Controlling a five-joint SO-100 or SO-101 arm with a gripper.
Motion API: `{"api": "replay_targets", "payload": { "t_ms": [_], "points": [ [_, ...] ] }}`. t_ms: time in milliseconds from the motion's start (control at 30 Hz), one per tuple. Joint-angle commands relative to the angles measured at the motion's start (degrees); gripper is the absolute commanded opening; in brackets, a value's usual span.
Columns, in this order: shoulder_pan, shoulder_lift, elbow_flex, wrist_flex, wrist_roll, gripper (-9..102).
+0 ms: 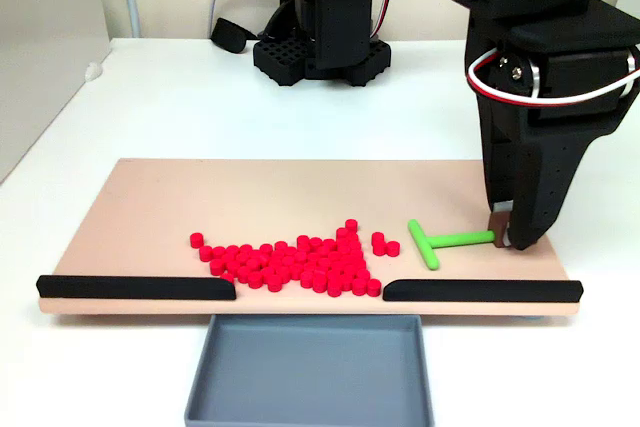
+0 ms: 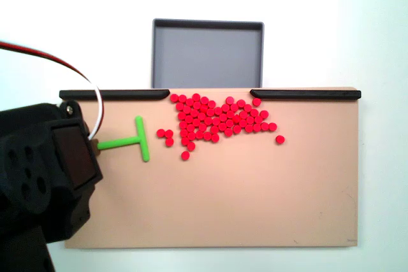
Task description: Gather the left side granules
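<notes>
The red granules [image 1: 290, 262] lie heaped on the tan board [image 1: 180, 197] near its front edge, mostly before the gap between the two black strips. From above the granules [image 2: 213, 119] spread along the board's [image 2: 255, 189] front edge, with a few loose ones around the heap. A green T-shaped tool [image 1: 440, 242] lies flat to the right of the heap, crossbar toward it. My gripper [image 1: 501, 237] is shut on the stem's end, fingertips down at the board. In the top-down fixed view the tool [image 2: 131, 141] sticks out from under my black arm, which hides the fingers.
Black strips [image 1: 135, 287] [image 1: 480, 290] line the board's front edge with a gap between them. A grey tray [image 1: 310, 367] sits just below that gap, the tray [image 2: 207, 52] holding nothing. The arm's base [image 1: 320, 37] and cables stand at the back of the white table.
</notes>
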Motion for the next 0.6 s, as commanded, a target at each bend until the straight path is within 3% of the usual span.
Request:
{"api": "replay_targets", "payload": {
  "t_ms": [0,567],
  "points": [
    [1.32,-0.79,0.62,0.26,0.18,0],
    [5.27,-0.97,1.05,0.26,0.09,0]
  ]
}}
